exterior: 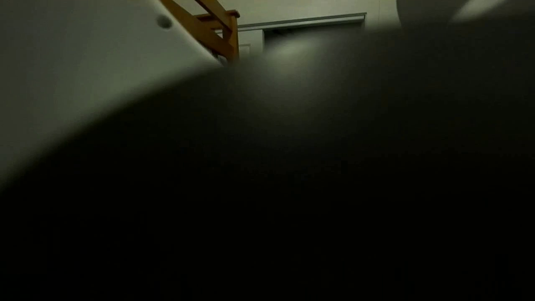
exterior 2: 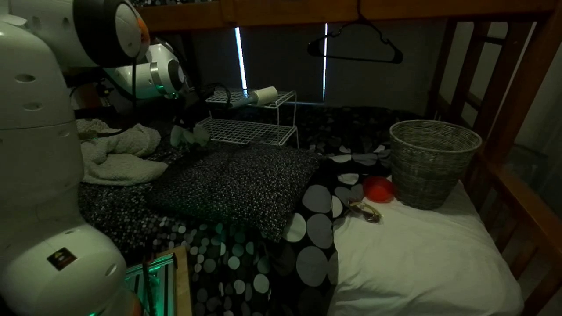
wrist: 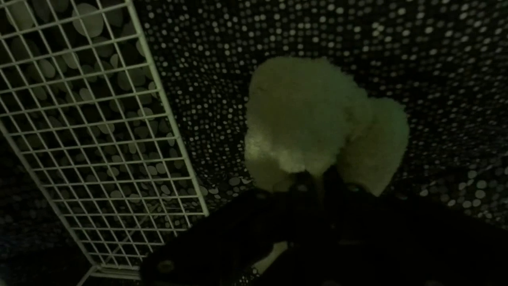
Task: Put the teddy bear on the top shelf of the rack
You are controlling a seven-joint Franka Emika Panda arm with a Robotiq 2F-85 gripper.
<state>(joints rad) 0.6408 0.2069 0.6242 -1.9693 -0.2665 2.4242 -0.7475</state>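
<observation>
The teddy bear is pale and fuzzy and hangs at the dark gripper, left of the rack in an exterior view. In the wrist view the bear fills the middle, and my gripper is shut on it with a thin fold between the fingertips. Whether the bear touches the dark pillow below is not clear. The white wire rack has two grid shelves; a white roller with a blue handle lies on the top one. One grid of the rack shows left of the bear.
A speckled dark pillow lies in front of the rack, a cream blanket to its left. A wicker basket, red bowl and sunglasses are at right. A hanger hangs from the bunk frame. A dark shape blocks an exterior view.
</observation>
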